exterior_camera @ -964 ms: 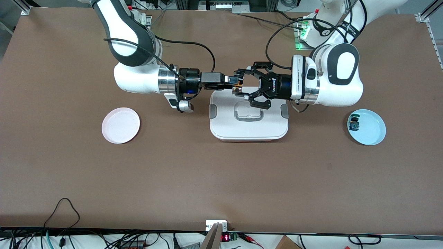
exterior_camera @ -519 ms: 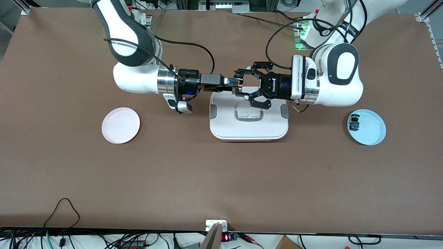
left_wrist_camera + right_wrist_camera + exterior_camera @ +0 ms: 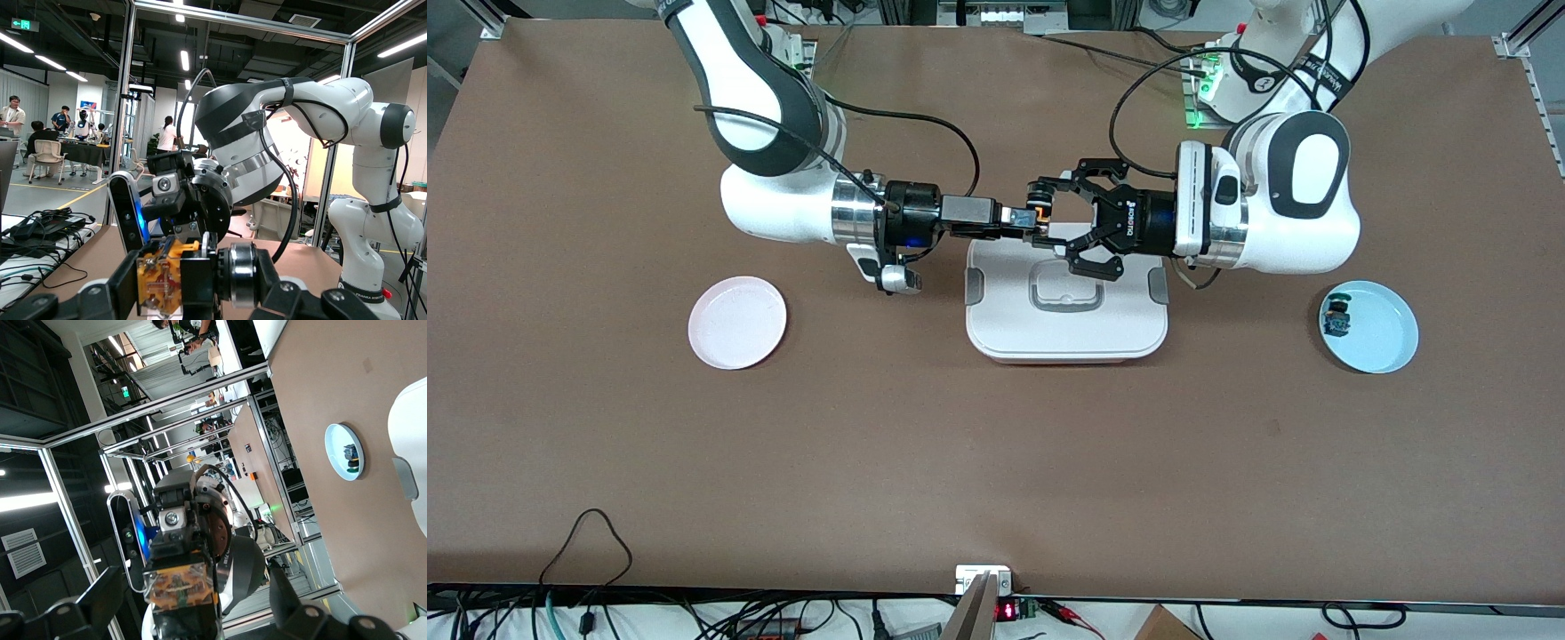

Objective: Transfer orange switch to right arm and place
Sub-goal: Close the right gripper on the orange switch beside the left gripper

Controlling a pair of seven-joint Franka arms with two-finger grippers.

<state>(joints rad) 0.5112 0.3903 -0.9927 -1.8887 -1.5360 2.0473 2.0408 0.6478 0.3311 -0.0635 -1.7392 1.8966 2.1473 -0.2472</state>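
Orange switch (image 3: 1039,220) hangs in mid-air over the edge of the white lidded container (image 3: 1066,307) that lies farther from the front camera, at the middle of the bench (image 3: 996,462); in the front view the left end effector (image 3: 1049,222), the wide multi-link claw, is clamped on it, while the right end effector (image 3: 1024,220), slim and narrow, points straight at it with its tips at the switch; the handover is the step in hand, and I judge it not yet complete, since only the claw has a sure hold. A pink plate (image 3: 737,322) sits toward the right arm's end of the bench, bare, and looks the likely place for the set-down; a blue plate (image 3: 1368,326) toward the left arm's end carries a black switch with green-blue parts (image 3: 1336,318).

Left wrist view: the orange switch (image 3: 163,275) sits pinched between the claw's fingers, its tan face toward the oncoming right arm's wrist; the grip looks firm.

Right wrist view: the orange switch (image 3: 179,585) lies dead ahead between spread fingers (image 3: 100,597); the jaws stand wide and hold nothing.

Next, by my judgement, the right end effector must close squarely on the free faces of the switch, and only then should the claw let go; a release too soon would drop the part onto the container lid.
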